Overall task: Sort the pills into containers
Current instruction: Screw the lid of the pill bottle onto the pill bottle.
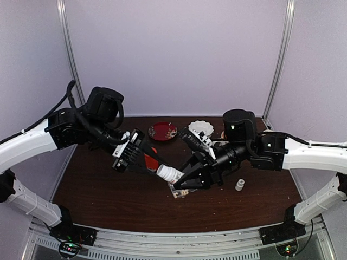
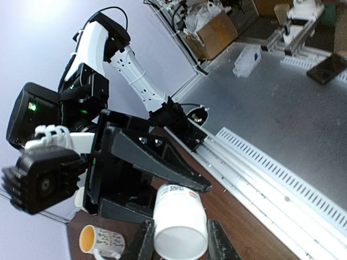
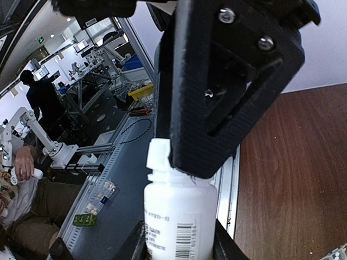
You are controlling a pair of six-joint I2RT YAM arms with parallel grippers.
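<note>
A white pill bottle (image 1: 170,173) hangs tilted above the table, held between both arms. My left gripper (image 1: 161,170) is shut on its upper-left end; in the left wrist view the bottle (image 2: 181,214) fills the gap between the fingers (image 2: 142,241). My right gripper (image 1: 182,181) is shut on the other end, and the barcoded body (image 3: 179,222) sits between its fingers (image 3: 225,246). A corner of the clear pill box (image 1: 177,191) with the containers shows under the right gripper. Small pale pills can be made out in the box.
A red plate (image 1: 162,130) and a white scalloped dish (image 1: 200,128) lie at the back. A small white bottle (image 1: 239,185) stands at the right. An orange-red bottle (image 1: 151,158) sits behind the left gripper. A white mug (image 2: 103,242) stands near the right arm.
</note>
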